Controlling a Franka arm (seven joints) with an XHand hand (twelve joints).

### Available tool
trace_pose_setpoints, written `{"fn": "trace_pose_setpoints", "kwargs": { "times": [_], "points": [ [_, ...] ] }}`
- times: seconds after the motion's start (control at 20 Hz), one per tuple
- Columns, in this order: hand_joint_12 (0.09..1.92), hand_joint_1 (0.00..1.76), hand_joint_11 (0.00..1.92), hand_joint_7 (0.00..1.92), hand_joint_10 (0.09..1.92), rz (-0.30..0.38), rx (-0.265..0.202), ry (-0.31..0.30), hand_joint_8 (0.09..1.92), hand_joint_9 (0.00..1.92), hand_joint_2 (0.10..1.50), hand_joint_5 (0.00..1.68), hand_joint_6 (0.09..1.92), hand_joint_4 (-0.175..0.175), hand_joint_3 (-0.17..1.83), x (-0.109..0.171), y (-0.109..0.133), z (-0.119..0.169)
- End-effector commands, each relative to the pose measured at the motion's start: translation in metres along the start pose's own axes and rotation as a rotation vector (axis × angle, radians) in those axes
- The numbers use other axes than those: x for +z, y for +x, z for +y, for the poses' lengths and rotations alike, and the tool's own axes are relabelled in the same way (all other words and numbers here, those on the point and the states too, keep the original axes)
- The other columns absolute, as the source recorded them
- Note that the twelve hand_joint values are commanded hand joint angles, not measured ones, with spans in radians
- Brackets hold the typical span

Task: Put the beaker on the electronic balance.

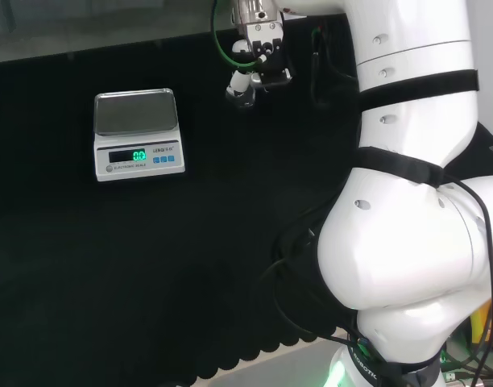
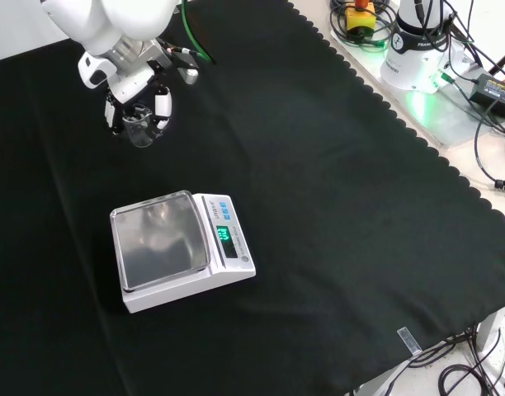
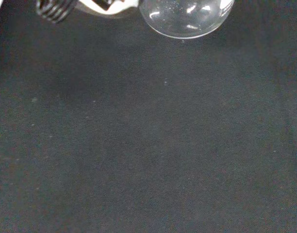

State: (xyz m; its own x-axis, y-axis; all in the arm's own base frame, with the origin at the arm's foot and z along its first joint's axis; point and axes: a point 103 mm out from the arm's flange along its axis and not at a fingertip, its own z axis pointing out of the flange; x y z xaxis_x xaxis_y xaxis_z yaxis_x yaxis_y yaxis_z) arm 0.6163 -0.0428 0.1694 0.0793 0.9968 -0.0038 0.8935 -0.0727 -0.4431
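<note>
A small clear glass beaker (image 2: pixel 140 129) hangs in the hand (image 2: pixel 137 103) above the black cloth, with fingers curled round its sides. In the wrist view the beaker's round base (image 3: pixel 185 19) shows close up beside a ribbed black fingertip (image 3: pixel 54 8). In the head view the hand (image 1: pixel 258 60) is up and to the right of the electronic balance (image 1: pixel 138 133). The white balance (image 2: pixel 178 247), with a bare steel pan and a lit green display, stands nearer the camera than the hand in the front view.
The arm's big white links (image 1: pixel 416 185) take up the right of the head view. Past the cloth's scalloped edge in the front view lie the arm's base (image 2: pixel 417 41) and cables (image 2: pixel 492 91).
</note>
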Motion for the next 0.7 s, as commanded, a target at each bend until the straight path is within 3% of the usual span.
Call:
{"fn": "trace_pose_setpoints", "kwargs": {
  "times": [0.05, 0.7],
  "points": [
    [0.70, 1.11, 1.39, 0.98, 0.45, -0.016, -0.008, -0.006, 0.84, 1.29, 0.81, 0.81, 0.69, -0.175, 0.64, -0.006, 0.009, -0.005],
    [0.70, 1.10, 1.38, 0.98, 0.44, -0.048, -0.090, -0.018, 0.84, 1.29, 0.81, 0.81, 0.69, -0.175, 0.65, -0.030, 0.087, 0.006]
  ]
}}
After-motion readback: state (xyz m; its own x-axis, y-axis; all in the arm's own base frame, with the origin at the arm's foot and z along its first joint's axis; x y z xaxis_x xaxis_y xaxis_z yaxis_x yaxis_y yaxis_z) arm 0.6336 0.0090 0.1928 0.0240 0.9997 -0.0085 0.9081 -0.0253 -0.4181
